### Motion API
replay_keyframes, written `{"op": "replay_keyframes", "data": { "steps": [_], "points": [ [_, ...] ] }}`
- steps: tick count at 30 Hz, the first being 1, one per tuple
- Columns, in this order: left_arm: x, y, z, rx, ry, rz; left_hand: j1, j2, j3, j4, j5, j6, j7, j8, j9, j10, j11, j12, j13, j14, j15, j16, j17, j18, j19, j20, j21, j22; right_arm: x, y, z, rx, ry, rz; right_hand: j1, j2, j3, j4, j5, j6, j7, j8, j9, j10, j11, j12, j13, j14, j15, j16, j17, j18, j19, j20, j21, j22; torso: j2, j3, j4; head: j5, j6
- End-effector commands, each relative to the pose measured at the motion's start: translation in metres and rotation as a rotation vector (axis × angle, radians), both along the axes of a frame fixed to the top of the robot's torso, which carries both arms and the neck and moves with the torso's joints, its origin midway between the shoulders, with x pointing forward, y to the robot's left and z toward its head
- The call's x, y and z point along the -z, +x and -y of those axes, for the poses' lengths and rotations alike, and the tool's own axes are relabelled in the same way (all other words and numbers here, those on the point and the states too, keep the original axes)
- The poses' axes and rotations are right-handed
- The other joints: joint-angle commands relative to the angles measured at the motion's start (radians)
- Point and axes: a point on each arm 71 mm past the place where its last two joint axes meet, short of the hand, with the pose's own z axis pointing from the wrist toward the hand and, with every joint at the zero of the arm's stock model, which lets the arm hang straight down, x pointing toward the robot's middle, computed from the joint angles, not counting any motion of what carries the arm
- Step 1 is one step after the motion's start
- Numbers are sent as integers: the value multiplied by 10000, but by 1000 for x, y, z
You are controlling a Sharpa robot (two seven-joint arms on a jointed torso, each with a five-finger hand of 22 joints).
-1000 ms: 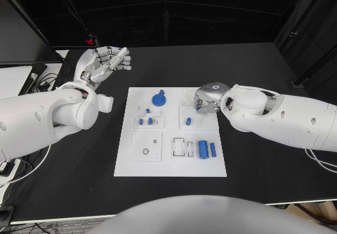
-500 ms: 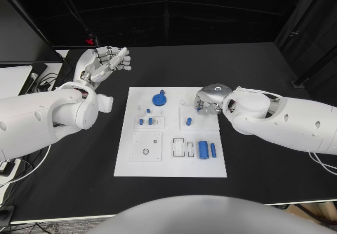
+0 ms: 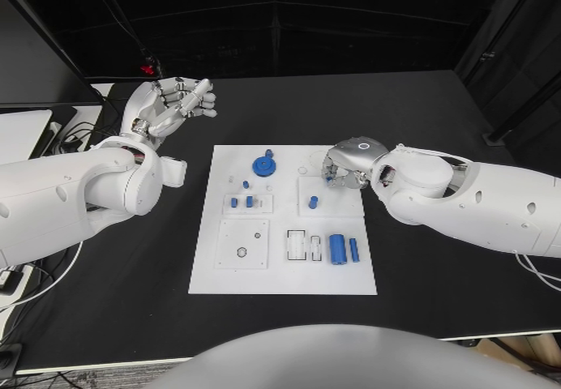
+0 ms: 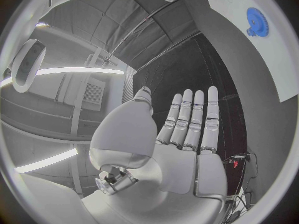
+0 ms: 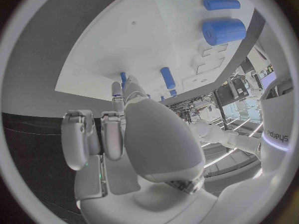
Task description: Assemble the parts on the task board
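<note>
Right hand working at the far right corner of the task board

The right hand (image 3: 343, 172) is hovering low over the far right corner of the white task board (image 3: 234, 279), fingers curling downward; whether they are pinching a part I cannot tell. The left hand (image 3: 171, 104) is idling off the board toward the table's far left, fingers straight and close together, holding nothing. Judging by this, a pick or seating step is under way there, and the next move calls for fine fingertip alignment. The smooth, matte board is carrying hard blue pieces: a toothed gear (image 3: 265, 167) near its far edge, a stubby cylinder (image 3: 336, 248) and thin rod (image 3: 354, 250) toward its right edge.
</note>
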Motion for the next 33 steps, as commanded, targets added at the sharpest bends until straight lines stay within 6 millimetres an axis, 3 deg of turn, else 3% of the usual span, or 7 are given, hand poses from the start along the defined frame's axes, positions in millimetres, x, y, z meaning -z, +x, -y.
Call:
{"op": "replay_keyframes", "data": {
  "steps": [1, 18, 33],
  "points": [
    [-1, 0, 0, 49, -34, 38, 48, 62, -54, 2, 60, 78, 279, 65, -14, -22, -56, 47, -12, -35, -22, 26, -9, 100, 73, 0, 69, -15, -5, -1, -1, -177, 306, 457, 77, -32, 58, -3, -44, 71, 10, -52, 2, 63, -24, -58, -10, 1002, 58, 56, 2355, -76, 1021, 64, 34, 2635, 7, -3, 6, -6, 2],
    [0, 1, 0, 20, -14, -3, 48, 62, -54, 2, 60, 78, 279, 65, -14, -22, -56, 47, -12, -35, -22, 26, -9, 100, 73, 0, 69, -15, -14, -16, 4, -269, 407, 540, 71, -48, 92, -1, -44, 67, 23, -81, -3, 70, -12, -112, -10, 1004, 70, 62, 2367, -76, 1021, 75, 34, 2635, -5, -6, 12, -55, 2],
    [1, 2, 1, 30, -10, -20, 48, 62, -54, 2, 60, 78, 279, 65, -14, -22, -56, 47, -12, -35, -22, 26, -9, 100, 73, 0, 69, -15, -33, -24, -2, -657, 797, 1150, 83, -63, 157, -3, -43, 91, 18, -106, -3, 99, -11, -177, -7, 1009, 78, 75, 2392, -76, 1021, 87, 34, 2635, 6, -5, 16, -39, 2]
  ]
}}
